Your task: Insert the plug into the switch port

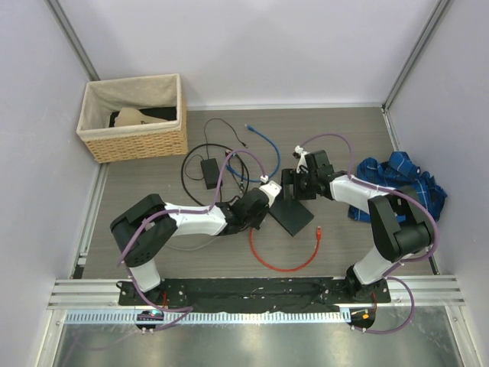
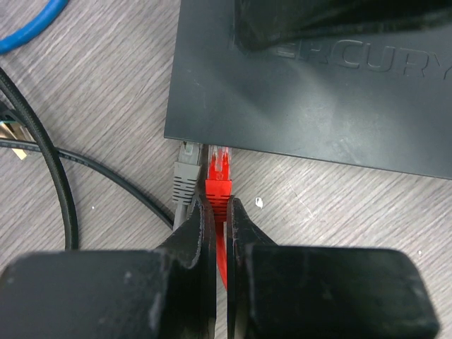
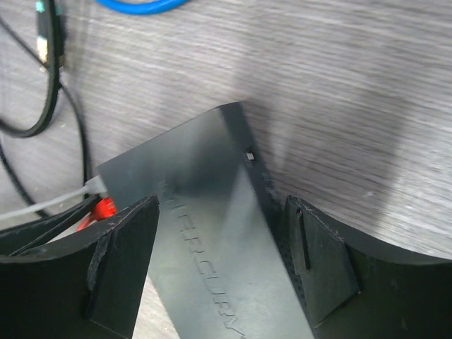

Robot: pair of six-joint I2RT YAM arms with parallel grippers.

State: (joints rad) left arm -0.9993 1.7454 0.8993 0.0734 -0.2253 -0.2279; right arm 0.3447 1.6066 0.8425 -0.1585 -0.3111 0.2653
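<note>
The switch (image 2: 311,99) is a flat dark box with raised lettering on its top, lying on the wood-grain floor (image 1: 294,215). My left gripper (image 2: 217,206) is shut on the ribbed boot of the red plug (image 2: 218,169). The plug's clear tip reaches the switch's near edge, right beside a grey plug (image 2: 186,169) that also meets that edge. My right gripper (image 3: 222,208) is open and wide astride the switch (image 3: 212,233), one finger on each long side; floor shows between the left finger (image 3: 120,261) and the box.
The red cable (image 1: 283,264) loops on the floor toward the arm bases. A black power brick (image 1: 208,170) with cords and a blue cable (image 1: 260,145) lie behind the switch. A wicker basket (image 1: 134,115) stands at back left and blue cloth (image 1: 401,183) at the right.
</note>
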